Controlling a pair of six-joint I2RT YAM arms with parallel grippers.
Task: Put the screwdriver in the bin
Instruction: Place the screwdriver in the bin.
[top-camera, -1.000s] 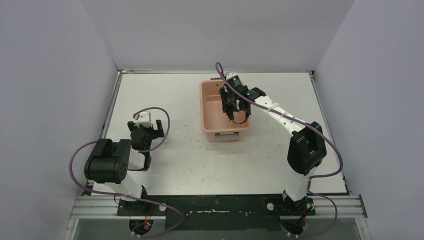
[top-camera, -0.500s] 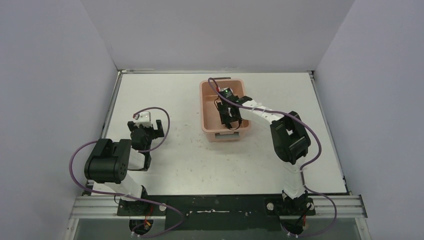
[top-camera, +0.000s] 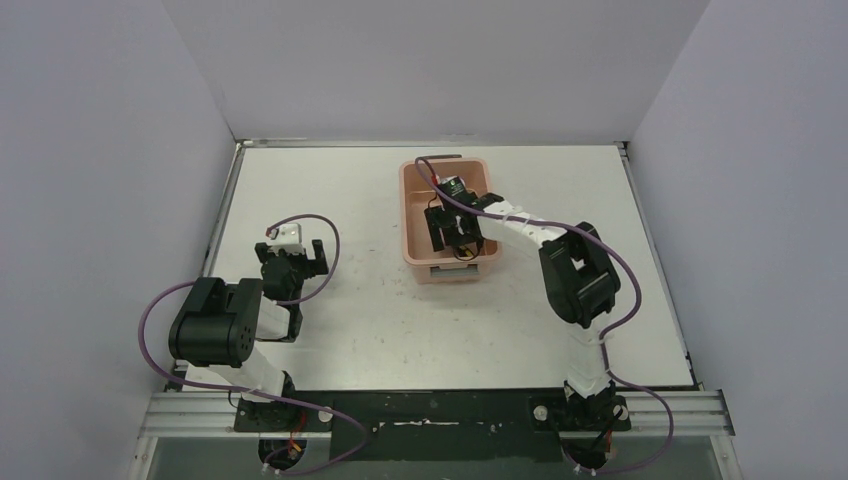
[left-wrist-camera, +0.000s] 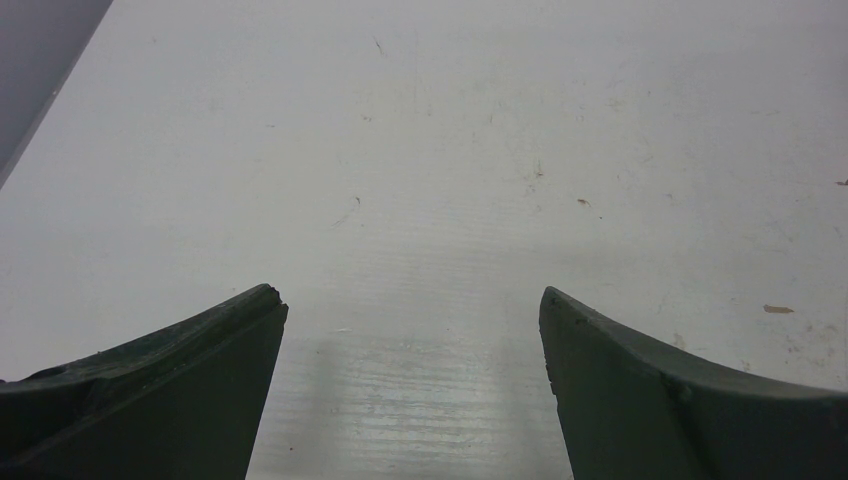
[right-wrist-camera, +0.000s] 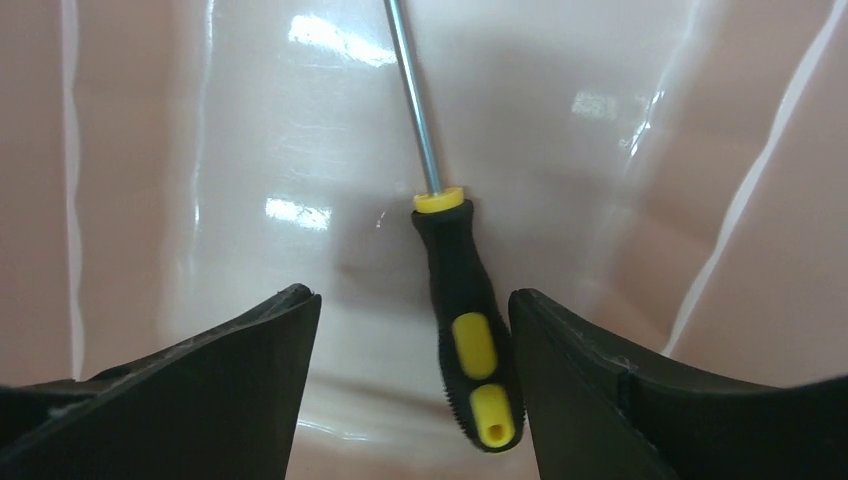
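The screwdriver (right-wrist-camera: 465, 320) lies on the floor of the salmon-pink bin (right-wrist-camera: 250, 130), its yellow-and-black handle toward the camera and its thin shaft pointing away. My right gripper (right-wrist-camera: 412, 300) is open around it. The handle rests close against the right finger, with a wide gap to the left finger. From above, my right gripper (top-camera: 455, 238) reaches down inside the bin (top-camera: 412, 200) near its front end and hides the screwdriver. My left gripper (left-wrist-camera: 410, 295) stands open over bare table at the left (top-camera: 292, 250), holding nothing.
The bin's glossy walls rise close on both sides of my right gripper. White walls enclose the table on three sides. The right arm's purple cable (top-camera: 432, 172) loops over the bin.
The right arm drew back and lowered its gripper into the bin's front part. Its jaws went from shut to open, and the screwdriver now lies on the bin floor. The left arm has not moved.
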